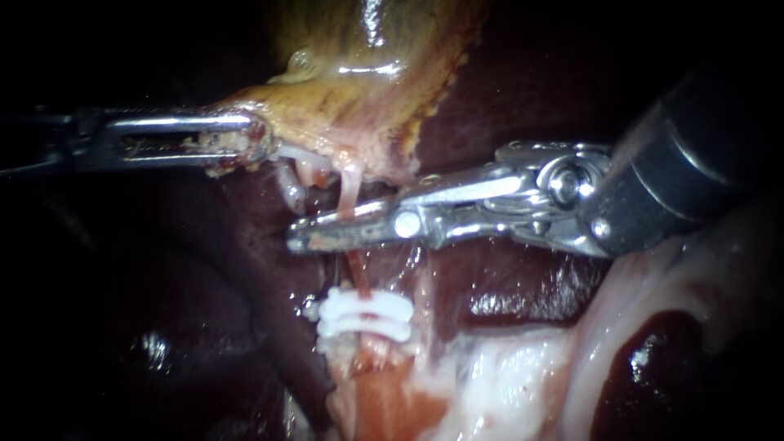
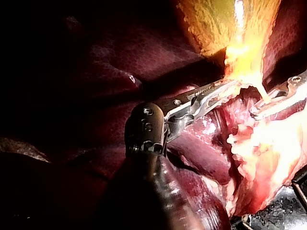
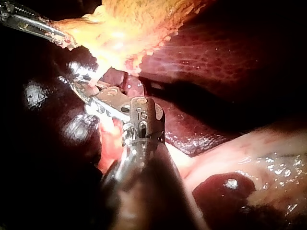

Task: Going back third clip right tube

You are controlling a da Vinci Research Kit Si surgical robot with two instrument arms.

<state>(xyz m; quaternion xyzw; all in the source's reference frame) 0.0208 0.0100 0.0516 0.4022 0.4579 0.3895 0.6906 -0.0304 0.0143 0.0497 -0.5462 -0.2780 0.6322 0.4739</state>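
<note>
The right instrument (image 1: 309, 231) reaches across the middle of the field, and its hand is narrow, with a thin gap between the 2 jaws. The right tube (image 1: 349, 189) runs down from the gallbladder (image 1: 367, 82) and crosses that gap. I judge it to lie there ungripped. Below, the same tube carries 2 white clips (image 1: 363, 317) side by side; no 3rd clip can be made out at the hand. The left instrument (image 1: 257, 137) has its hand clamped on the gallbladder's yellow edge, drawing the tube taut over the liver (image 1: 523, 106). To back out well, the right hand should be parted a little more. Then slide it straight along its own shaft line, so neither jaw hooks the thin tube or brushes the clips beneath. The left hold should be kept steady, since any jerk would drag the tube against the metal.
</note>
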